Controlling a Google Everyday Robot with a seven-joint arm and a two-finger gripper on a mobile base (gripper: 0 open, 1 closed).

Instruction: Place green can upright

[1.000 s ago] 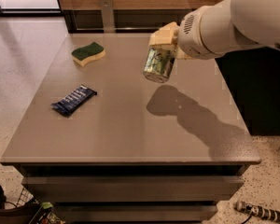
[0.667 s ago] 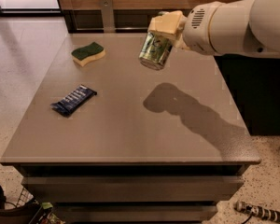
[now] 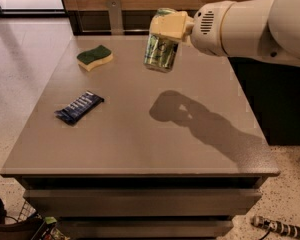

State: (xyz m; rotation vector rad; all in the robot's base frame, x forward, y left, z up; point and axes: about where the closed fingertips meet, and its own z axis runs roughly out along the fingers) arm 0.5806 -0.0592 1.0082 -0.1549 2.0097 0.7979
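End effector (image 3: 166, 28) above table (image 3: 135, 149) grips green can (image 3: 161, 56), hiding part of it.

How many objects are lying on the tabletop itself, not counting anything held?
2. The sponge lies at the far left; the blue packet nearer, on the left side. The green can is off the table, held by the gripper above the far middle.

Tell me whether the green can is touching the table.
Apart. The camera view shows the green can held in the claw above the table's far side, with bare tabletop visible between the can and its shadow.
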